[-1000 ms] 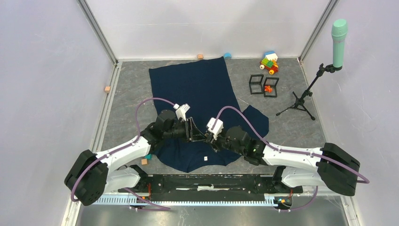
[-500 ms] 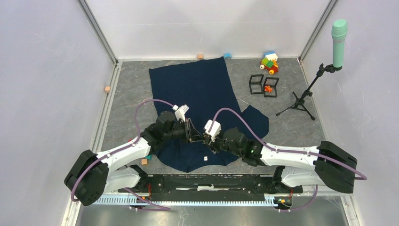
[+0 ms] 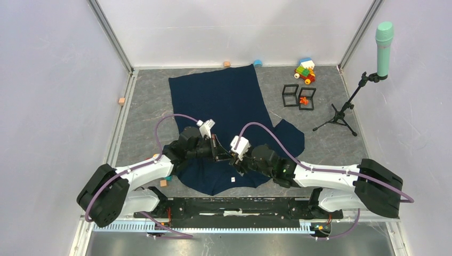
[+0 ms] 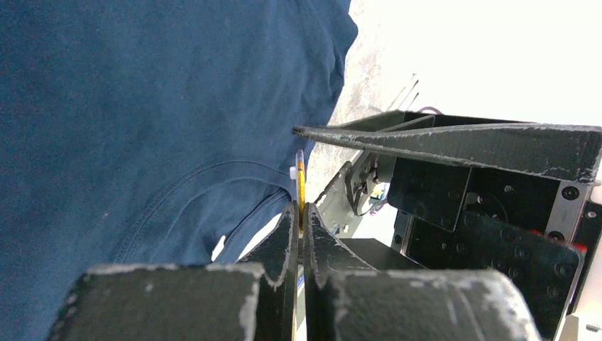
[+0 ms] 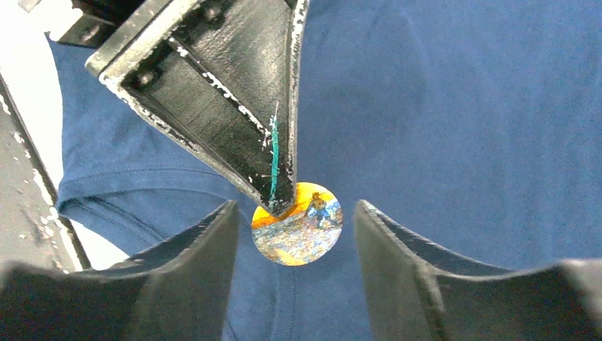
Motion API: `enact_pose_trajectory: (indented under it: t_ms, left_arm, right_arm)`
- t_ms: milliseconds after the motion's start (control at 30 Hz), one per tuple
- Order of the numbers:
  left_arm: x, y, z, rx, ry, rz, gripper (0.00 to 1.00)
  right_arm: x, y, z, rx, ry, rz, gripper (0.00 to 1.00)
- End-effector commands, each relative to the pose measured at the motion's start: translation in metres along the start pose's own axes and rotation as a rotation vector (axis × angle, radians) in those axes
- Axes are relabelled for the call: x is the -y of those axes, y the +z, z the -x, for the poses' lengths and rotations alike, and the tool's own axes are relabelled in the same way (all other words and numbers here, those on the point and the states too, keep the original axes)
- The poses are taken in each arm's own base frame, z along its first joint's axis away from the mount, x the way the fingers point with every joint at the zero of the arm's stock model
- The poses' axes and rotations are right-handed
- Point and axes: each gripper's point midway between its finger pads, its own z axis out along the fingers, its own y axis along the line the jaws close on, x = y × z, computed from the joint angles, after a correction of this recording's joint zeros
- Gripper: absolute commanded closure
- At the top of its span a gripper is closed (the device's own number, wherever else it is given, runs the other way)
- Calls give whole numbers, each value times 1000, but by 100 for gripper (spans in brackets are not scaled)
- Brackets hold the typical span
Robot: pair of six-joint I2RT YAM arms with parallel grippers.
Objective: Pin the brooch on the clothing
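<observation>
The round brooch point(image 5: 298, 224) stood on edge above the collar end of the clothing point(image 3: 218, 98). Its painted face, orange sky over what looked like a small figure, was turned to the right wrist camera. The left gripper point(image 4: 301, 213) was clamped on its rim. The right gripper point(image 3: 234, 159) stood open, its fingers point(image 5: 192, 270) flanking the brooch without touching. Both arms reached inward, nose to nose.

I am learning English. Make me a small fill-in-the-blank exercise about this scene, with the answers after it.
1. The left gripper is ____ on the rim of the round brooch.
2. The right gripper, its fingers apart on either side of the brooch, is ____.
3. The colour of the shirt beneath the brooch is dark ____.
Missing words: shut; open; blue.
</observation>
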Motion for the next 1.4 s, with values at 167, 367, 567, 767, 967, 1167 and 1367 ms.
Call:
enact_pose_trajectory:
  t_ms: [167,367,567,767,967,1167,1367]
  left_arm:
    - [6,-10,21,152,-54,26,98]
    - [8,-20,25,225,-151,11,98]
    - [6,-29,24,276,-219,-22,98]
    - [9,-37,25,311,-245,-46,98]
    - [19,-42,28,321,-247,-74,98]
    - [22,-44,27,316,-245,-85,98]
    - [26,-51,30,336,-192,-82,65]
  right_arm:
    - [24,-4,35,-57,-223,-230,15]
    - [7,-1,45,-53,-329,-311,15]
    - [4,9,46,-93,-383,-400,32]
    - [-4,14,43,-107,-416,-401,46]
    - [-9,16,37,-108,-426,-394,51]
    - [-3,17,41,-110,-419,-467,67]
    - [17,1,48,-84,-347,-601,98]
